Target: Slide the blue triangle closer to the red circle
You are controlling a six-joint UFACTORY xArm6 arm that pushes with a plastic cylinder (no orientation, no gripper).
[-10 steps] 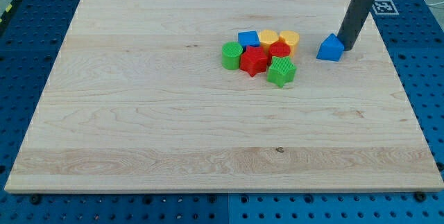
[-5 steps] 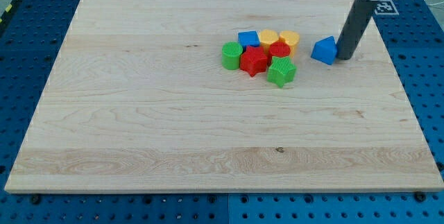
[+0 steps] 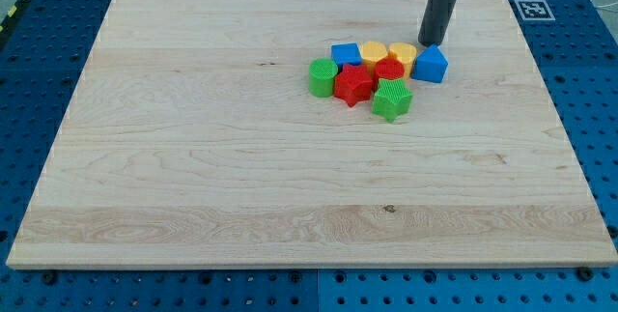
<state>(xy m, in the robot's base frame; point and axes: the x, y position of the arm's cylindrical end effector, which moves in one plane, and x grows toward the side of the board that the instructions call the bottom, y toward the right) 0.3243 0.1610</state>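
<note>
The blue triangle (image 3: 431,64) sits at the right end of a cluster of blocks on the wooden board (image 3: 193,177), touching a yellow block (image 3: 404,55). The red circle (image 3: 389,70) lies just left of it, below the yellow blocks. My tip (image 3: 430,42) stands just above the blue triangle's top-left edge, close to it or touching it.
The cluster also holds a red star (image 3: 353,85), a green star-like block (image 3: 392,99), a green round block (image 3: 322,76), a blue block (image 3: 346,55) and a second yellow block (image 3: 374,54). A marker tag (image 3: 533,9) lies off the board's top right corner.
The blue triangle has slid left from a free spot to rest against the cluster. My tip moved from the triangle's right side to just above it, further left.
</note>
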